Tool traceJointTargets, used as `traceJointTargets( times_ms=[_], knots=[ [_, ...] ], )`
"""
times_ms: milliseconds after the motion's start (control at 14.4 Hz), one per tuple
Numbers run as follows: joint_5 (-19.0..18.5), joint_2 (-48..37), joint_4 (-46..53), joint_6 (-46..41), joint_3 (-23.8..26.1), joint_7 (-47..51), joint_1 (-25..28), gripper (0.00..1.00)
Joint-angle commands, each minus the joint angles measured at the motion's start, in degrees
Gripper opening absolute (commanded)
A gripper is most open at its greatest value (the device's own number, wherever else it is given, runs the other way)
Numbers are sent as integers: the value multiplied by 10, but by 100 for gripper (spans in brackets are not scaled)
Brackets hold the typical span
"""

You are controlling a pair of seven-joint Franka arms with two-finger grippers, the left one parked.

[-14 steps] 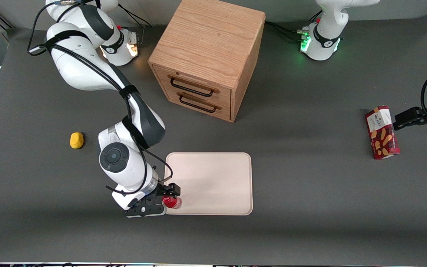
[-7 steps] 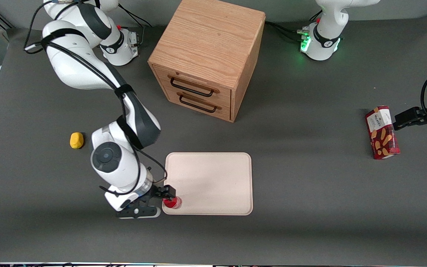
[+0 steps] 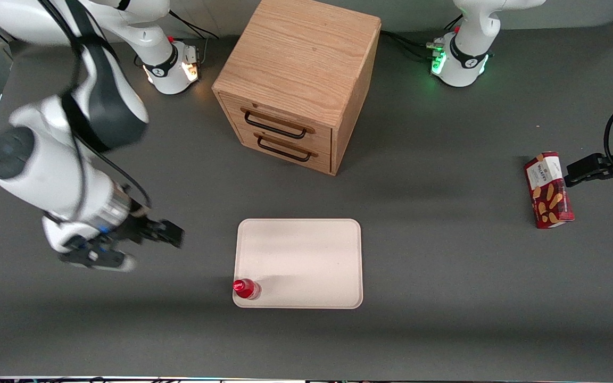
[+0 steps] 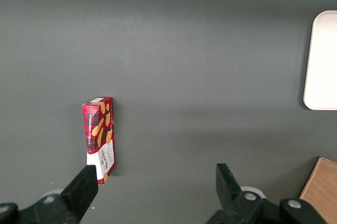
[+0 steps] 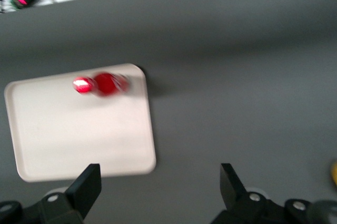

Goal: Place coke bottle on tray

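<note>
Bottle (image 3: 246, 289) stands upright, cap up, on the tray (image 3: 306, 255), tucked in the corner nearest the front camera at the working arm's end, close to the rim. Gripper (image 3: 171, 234) hangs well apart from it above bare table, toward the working arm's end and farther from the front camera, fingers spread and holding nothing; the placing looks done, with only a retreat likely left. Right wrist view shows the wide finger gap (image 5: 158, 192) with bottle (image 5: 105, 84) and tray (image 5: 79, 134) apart from it; front view blurs that gap.
</note>
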Motion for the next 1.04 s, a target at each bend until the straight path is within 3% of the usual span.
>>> traceJointTargets(
  times_ms=[0,208,415,623,969],
  knots=[
    [38,-144,-133,-39,-64,-39,0,100],
    [38,-292,-287,-34,-99,-52,0,100],
    [32,-382,-367,-41,-151,-139,1,100],
    [-7,-380,-356,-70,-155,-162,0,100],
    [-9,-348,-308,-101,-153,-163,1,100]
  ],
)
